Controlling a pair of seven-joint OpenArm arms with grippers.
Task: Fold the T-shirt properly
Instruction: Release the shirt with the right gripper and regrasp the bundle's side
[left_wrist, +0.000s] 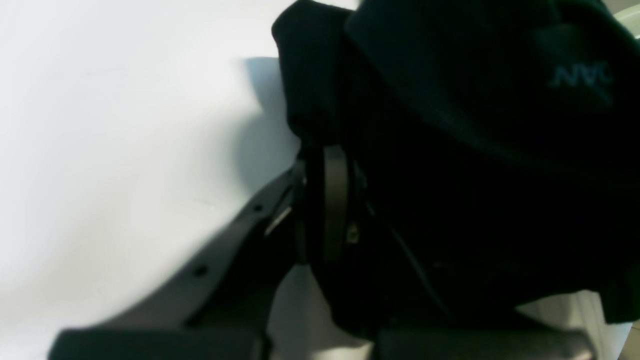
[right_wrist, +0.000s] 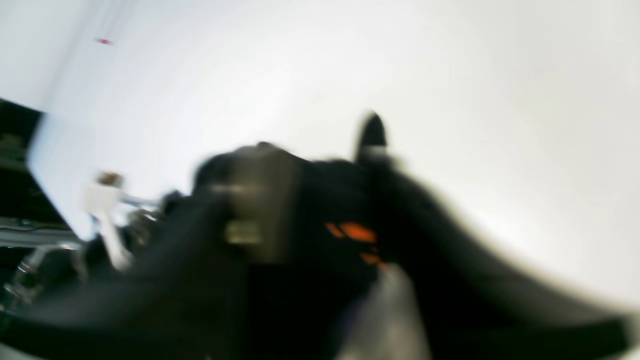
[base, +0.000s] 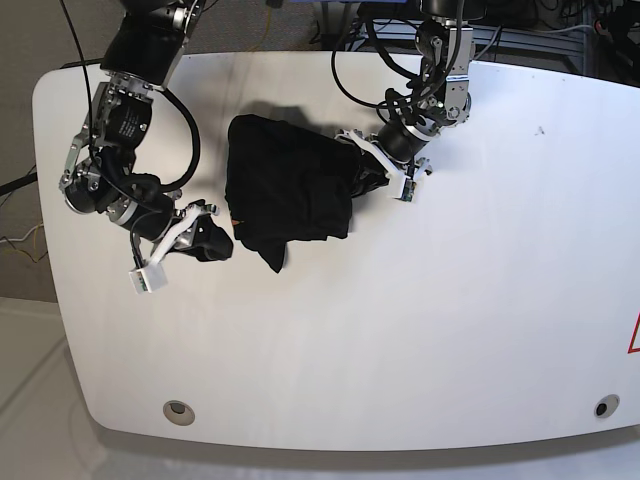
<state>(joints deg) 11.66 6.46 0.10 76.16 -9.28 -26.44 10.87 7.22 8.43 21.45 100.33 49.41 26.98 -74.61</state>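
The black T-shirt (base: 290, 185) lies bunched in a rough fold on the white table (base: 450, 330). My left gripper (base: 370, 175) is at its right edge, shut on the cloth. In the left wrist view the T-shirt (left_wrist: 475, 150) is bunched at the left gripper's fingertips; small pale print (left_wrist: 580, 75) shows. My right gripper (base: 210, 240) sits at the shirt's lower left edge. The right wrist view is blurred: black T-shirt cloth (right_wrist: 340, 200) with an orange tag (right_wrist: 357, 231) lies beyond the fingers of the right gripper (right_wrist: 317, 170), and the jaws' gap is unclear.
Black cables (base: 360, 60) hang from the arm at the table's back edge. Two round holes (base: 179, 409) (base: 600, 407) sit near the front edge. A red mark (base: 633, 335) is at the right edge.
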